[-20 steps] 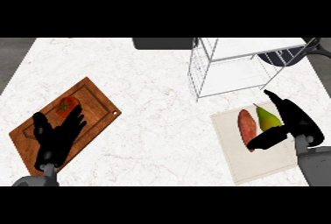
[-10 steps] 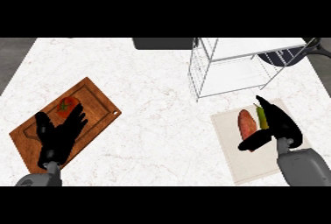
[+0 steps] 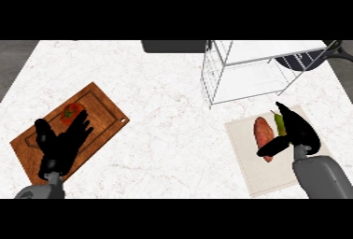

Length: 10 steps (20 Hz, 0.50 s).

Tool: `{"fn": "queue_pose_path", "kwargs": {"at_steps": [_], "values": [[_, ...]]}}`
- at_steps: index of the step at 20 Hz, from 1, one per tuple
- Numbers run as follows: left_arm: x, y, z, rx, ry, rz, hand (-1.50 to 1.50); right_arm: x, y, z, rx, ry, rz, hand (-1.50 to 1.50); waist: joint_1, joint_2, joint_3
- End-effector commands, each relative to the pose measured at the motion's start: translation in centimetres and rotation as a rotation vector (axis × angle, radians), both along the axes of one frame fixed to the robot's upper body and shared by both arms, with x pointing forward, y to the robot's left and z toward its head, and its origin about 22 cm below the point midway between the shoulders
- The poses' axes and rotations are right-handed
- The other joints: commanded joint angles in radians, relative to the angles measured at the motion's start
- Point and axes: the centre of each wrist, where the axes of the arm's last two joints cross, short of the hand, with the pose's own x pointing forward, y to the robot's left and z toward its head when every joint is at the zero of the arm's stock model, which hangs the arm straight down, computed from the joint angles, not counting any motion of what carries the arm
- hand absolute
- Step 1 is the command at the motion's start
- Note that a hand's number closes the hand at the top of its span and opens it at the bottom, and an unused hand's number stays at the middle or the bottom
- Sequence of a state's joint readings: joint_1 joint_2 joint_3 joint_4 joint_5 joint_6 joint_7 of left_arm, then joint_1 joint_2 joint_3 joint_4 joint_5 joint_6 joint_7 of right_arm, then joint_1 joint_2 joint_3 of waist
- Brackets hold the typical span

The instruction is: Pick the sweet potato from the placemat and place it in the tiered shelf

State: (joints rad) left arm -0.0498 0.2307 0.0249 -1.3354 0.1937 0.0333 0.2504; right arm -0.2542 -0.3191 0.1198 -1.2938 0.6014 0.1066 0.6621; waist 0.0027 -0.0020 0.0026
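An orange-brown sweet potato lies on a pale placemat at the right of the counter. A green pear lies just right of it on the same mat. My right hand hovers over both, fingers straight and pointing away, thumb crossing the sweet potato's near end. The white wire tiered shelf stands behind the placemat. My left hand rests open over the wooden cutting board at the left.
A wooden cutting board with a tomato on it lies at the left. A dark pan sits at the back right beside the shelf. A dark box stands at the counter's rear edge.
My right hand has slid leftward over the placemat, closing in on the sweet potato and covering more of the green pear. The left hand has stayed nearly still.
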Motion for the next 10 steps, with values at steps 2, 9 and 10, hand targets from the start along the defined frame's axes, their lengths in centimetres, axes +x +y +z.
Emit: {"fn": "queue_pose_path", "kwargs": {"at_steps": [2, 9, 10], "values": [[0.2, -0.8, 1.1, 0.017, 0.038, -0.007, 0.0, 1.6, -0.3, -1.4, 0.026, -0.03, -0.01, -1.5, 0.002, 0.002, -0.002], [-0.3, 0.2, -1.0, 0.01, 0.033, 0.004, 0.0, 0.1, 0.2, -5.7, 0.019, -0.048, 0.034, -1.5, 0.001, 0.003, -0.002], [-0.7, -2.7, 0.7, -0.003, 0.024, -0.022, 0.0, 1.1, 2.0, -3.8, 0.059, -0.041, 0.061, -1.5, 0.003, 0.002, -0.002]]}}
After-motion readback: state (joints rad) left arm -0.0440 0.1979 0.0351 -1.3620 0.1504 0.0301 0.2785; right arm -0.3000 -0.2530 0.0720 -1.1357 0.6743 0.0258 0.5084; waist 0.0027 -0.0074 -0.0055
